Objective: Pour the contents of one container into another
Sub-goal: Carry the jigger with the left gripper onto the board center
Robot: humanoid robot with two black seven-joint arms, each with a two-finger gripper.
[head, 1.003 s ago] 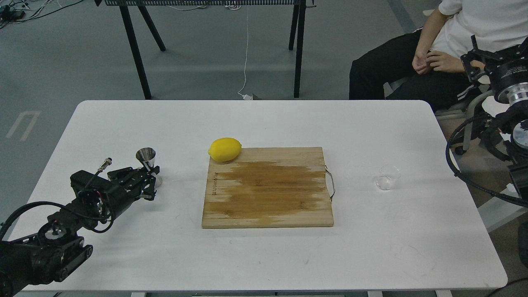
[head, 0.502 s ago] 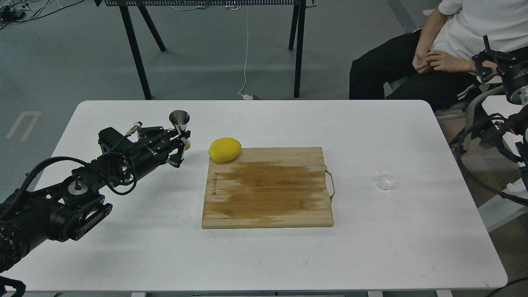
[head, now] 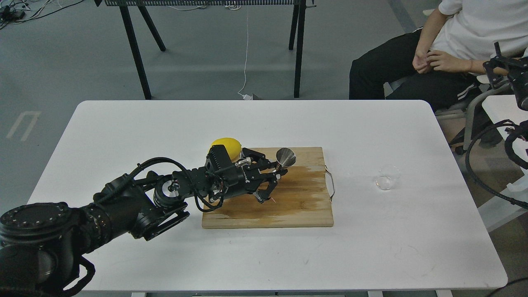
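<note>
My left gripper [head: 277, 172] is shut on the shiny steel jigger [head: 285, 158], holding it in the air above the wooden cutting board [head: 288, 202]. The jigger leans to the right, its open cone facing up and right. The clear glass cup [head: 387, 177] stands upright on the white table, to the right of the board and well apart from the jigger. My right gripper [head: 501, 66] shows only small and dark at the right edge, off the table; its fingers cannot be told apart.
A yellow lemon [head: 227, 146] sits at the board's back left corner, partly behind my left arm. A seated person [head: 445, 41] is beyond the table's right back corner. Black table legs [head: 134, 45] stand behind the white table [head: 165, 123].
My left arm has swept right with the jigger, from the table's left side, past the lemon, to above the cutting board. The jigger now tilts right. The right arm drew further off to the right.
</note>
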